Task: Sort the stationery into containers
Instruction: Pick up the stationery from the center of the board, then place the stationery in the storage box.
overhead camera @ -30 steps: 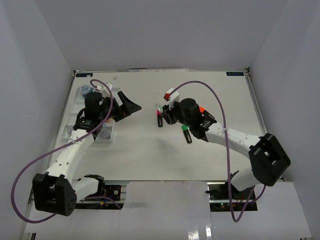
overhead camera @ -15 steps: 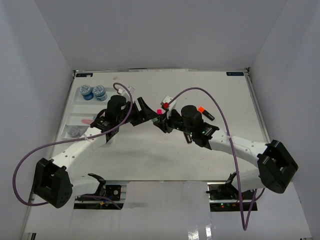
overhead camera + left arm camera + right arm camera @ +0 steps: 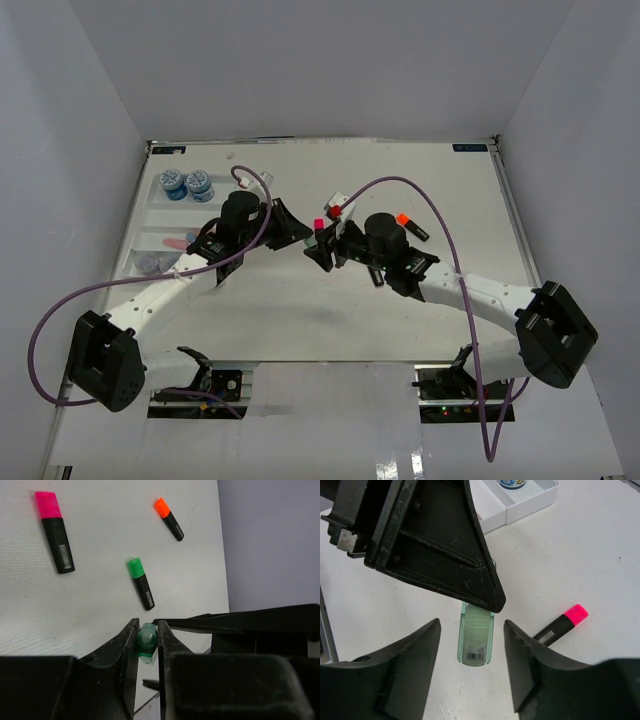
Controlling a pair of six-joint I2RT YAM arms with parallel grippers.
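Left wrist view: the left gripper (image 3: 147,640) is clenched on the green marker (image 3: 146,642). The right gripper (image 3: 471,630) is released, its fingers apart on either side of the marker and not touching it. The marker is at mid-table, right of the tray (image 3: 158,212). Two blue jars (image 3: 173,184), a grey jar (image 3: 148,262) and a pink piece (image 3: 180,242) already lie in the tray. Left to sort are this marker and the pink highlighter (image 3: 55,532), green highlighter (image 3: 140,582) and orange highlighter (image 3: 169,519) on the table (image 3: 100,610).
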